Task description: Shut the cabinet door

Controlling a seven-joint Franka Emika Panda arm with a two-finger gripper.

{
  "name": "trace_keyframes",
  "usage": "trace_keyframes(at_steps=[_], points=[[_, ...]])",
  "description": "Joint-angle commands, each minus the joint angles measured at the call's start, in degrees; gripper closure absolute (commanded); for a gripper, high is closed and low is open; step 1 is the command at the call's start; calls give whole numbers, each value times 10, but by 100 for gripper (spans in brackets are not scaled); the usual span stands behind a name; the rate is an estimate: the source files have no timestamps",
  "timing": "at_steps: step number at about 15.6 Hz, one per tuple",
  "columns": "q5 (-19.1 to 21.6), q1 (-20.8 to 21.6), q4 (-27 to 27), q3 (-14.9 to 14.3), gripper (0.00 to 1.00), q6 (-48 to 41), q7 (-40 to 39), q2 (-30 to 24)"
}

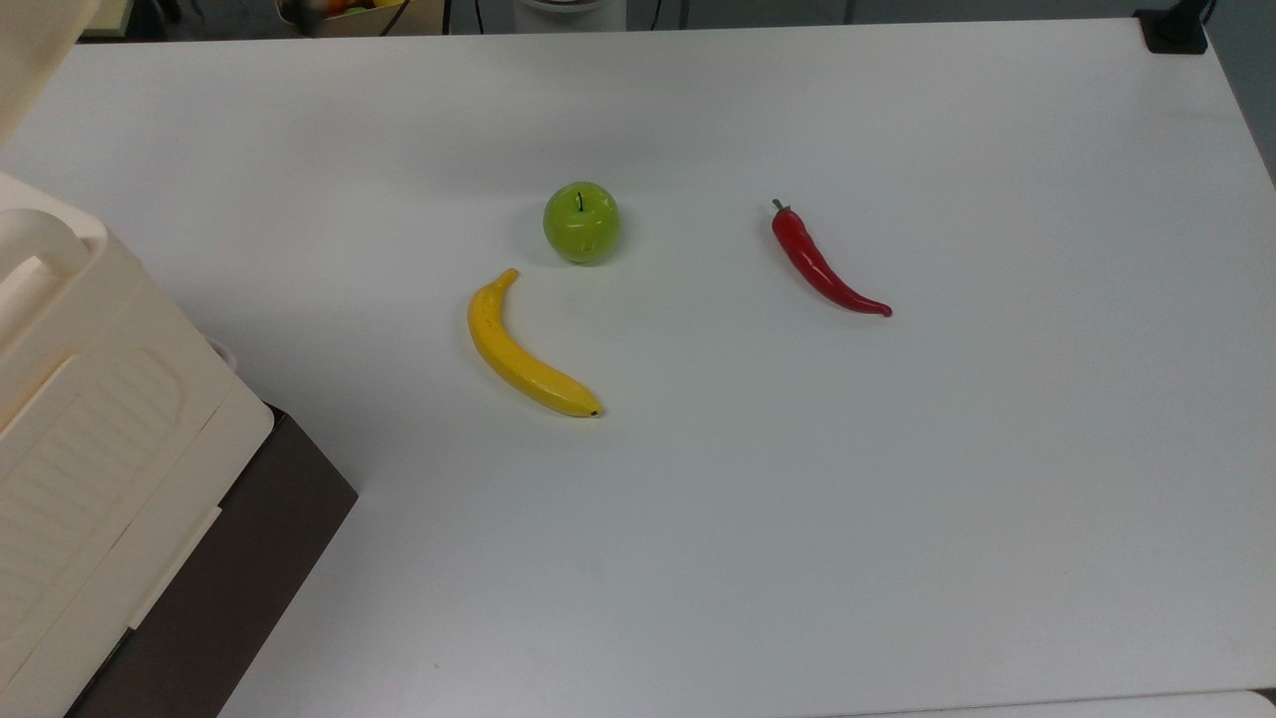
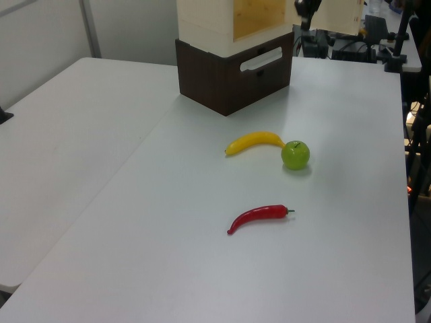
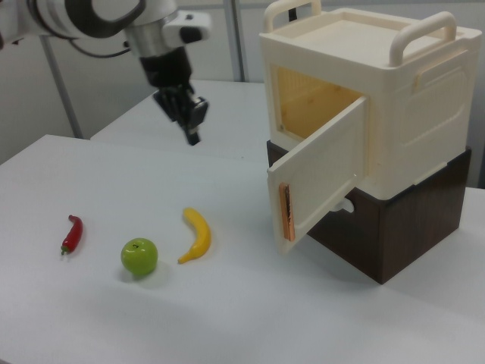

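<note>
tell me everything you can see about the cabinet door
The cabinet door is a flat cream plastic panel with rounded corners, standing swung open in the right view. It is hinged on the side toward the right view's right and angles out from the cabinet, leaving the yellowish wood-look inside in sight. Its free edge carries a narrow copper-coloured strip. It hangs above the table, in front of the dark brown box. The gripper is apart from it.
</note>
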Motion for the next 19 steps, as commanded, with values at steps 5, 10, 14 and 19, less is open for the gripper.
trace_keyframes(at_steps=[5,10,14,19], points=[[8,-110,39,-1,100,94,3,-13],[10,-155,39,-26,100,167,2,-14],[13,-184,38,-41,100,173,-33,-8],[33,-202,32,-51,100,165,-65,-5]])
